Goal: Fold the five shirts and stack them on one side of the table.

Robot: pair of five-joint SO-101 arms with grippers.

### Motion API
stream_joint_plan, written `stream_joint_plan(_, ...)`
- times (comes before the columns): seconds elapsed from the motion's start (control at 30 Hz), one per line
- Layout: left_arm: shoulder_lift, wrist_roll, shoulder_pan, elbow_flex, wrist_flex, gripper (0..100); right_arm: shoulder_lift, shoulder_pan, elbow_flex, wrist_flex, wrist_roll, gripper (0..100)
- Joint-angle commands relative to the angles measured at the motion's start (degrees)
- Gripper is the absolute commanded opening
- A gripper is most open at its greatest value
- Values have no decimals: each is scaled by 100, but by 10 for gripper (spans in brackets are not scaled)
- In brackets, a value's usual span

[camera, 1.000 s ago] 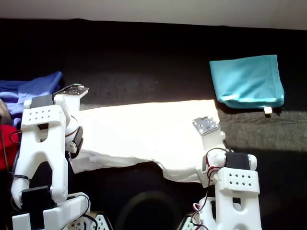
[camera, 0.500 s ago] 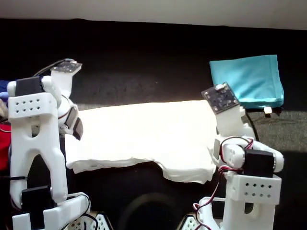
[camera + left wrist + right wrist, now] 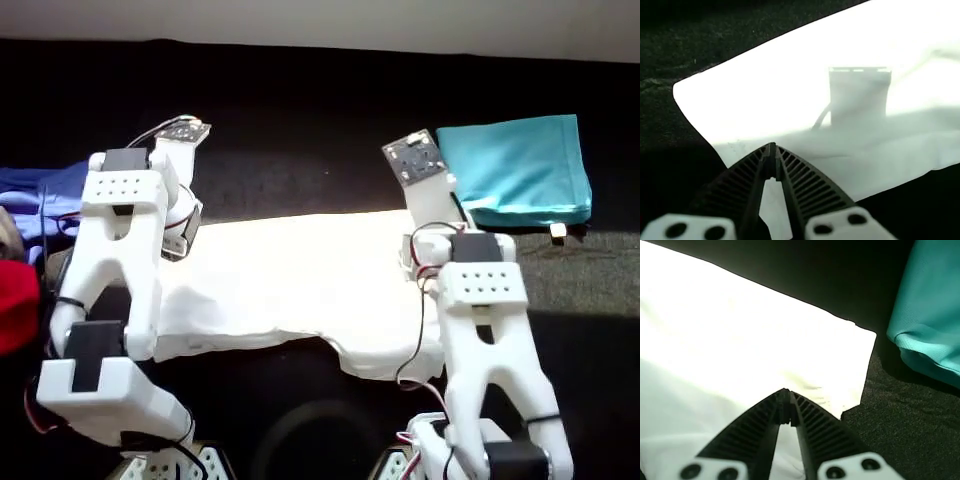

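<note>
1. While both arms hang over the white shirt, the left claw point(image 3: 771, 152) has its jaws pressed together with no cloth that I can see between them. The right claw point(image 3: 785, 399) is the same: closed up, nothing in it.
2. Just past each claw is the white shirt point(image 3: 300, 280), spread flat mid-counter. The left claw sits by its far corner on the 9 o'clock side, and the right claw sits by the far corner on the 3 o'clock side.
3. What changed: a second ago both arms were pulled back over the shirt's 6 o'clock edge, and now they've swung out toward its 12 o'clock edge. The shirt's outline hasn't budged, wavy near hem and all.
4. My read is that no fold got made in that second. It looks like a reposition, probably lining up a grab on the far corners, so the white one is still to do.
5. Further out, the teal shirt point(image 3: 520, 170) lies folded at 2 o'clock on the black counter point(image 3: 300, 100), just beside the white shirt's corner. A blue shirt point(image 3: 40, 195) sits at 9 o'clock and a red shirt point(image 3: 15, 305) at 8 o'clock.
6. Hard to call:
   - I can't tell if the claw tips touch the cloth or float above it.
   - Blue and red run off the frame edge, so I can't tell if they're folded.
   - I count four shirts.
   - The pale bit point(image 3: 558, 231) by the teal shirt is too small to identify.
</note>
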Motion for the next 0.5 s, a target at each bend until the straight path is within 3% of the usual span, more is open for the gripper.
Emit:
stream_joint_plan(0.0,558,44,48,-31,-501,9,1103,-48,-277,-611,-70,6)
stream_joint_plan(0.23,1974,44,-558,-1473,-527,9,3125,224,-1631,-716,-70,6)
stream_joint_plan(0.47,4321,-97,-620,-4840,712,9,4567,268,-3284,-716,-70,6)
